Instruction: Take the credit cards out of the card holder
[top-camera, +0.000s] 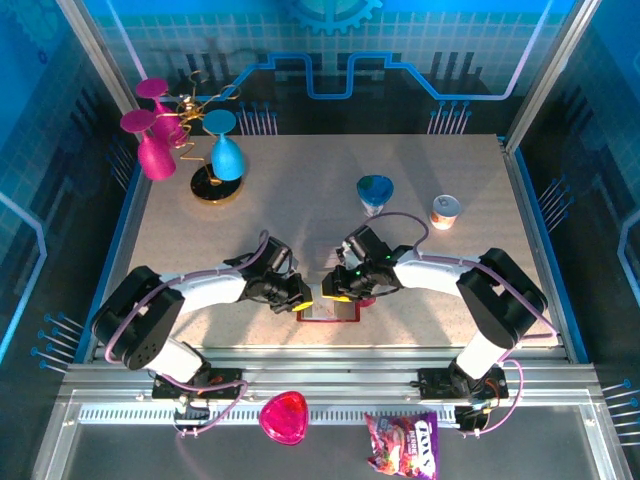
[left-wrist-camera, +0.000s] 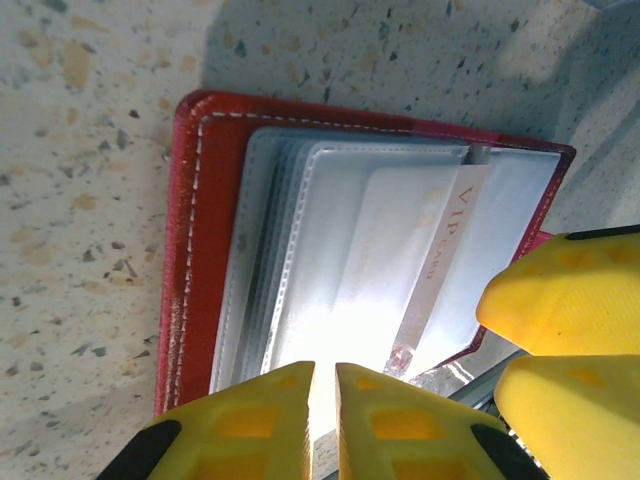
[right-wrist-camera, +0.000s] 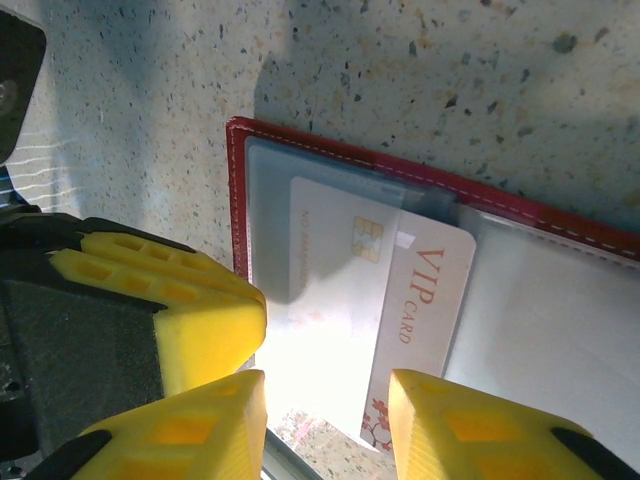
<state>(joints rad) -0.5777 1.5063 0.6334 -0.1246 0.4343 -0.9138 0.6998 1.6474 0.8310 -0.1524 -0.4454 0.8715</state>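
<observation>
Two loose things lay nearer than the card holder (left-wrist-camera: 190, 250): a pink dish (top-camera: 283, 417) and a snack bag (top-camera: 402, 445), both on the rail short of the bench (top-camera: 200, 230). The holder itself lay open and flat by the bench's near edge, red cover down and clear pockets up. At the holder's near edge the left tool (left-wrist-camera: 322, 378) was narrowed to a slit. It seemed to nip the pocket leaves, though glare left that uncertain. Over the holder's right half the right tool (right-wrist-camera: 325, 410) stood partly open, its fingers straddling the near end of a pale card (right-wrist-camera: 420, 290) without visibly touching it. That card, marked VIP, stuck slantwise partway out of a pocket, its far end tucked inside. By my reading the task had barely begun: one card half drawn, none free, the pull yet to come, then any others. Well beyond the holder stood a blue cone (top-camera: 375, 192) and a small can (top-camera: 445, 211).
</observation>
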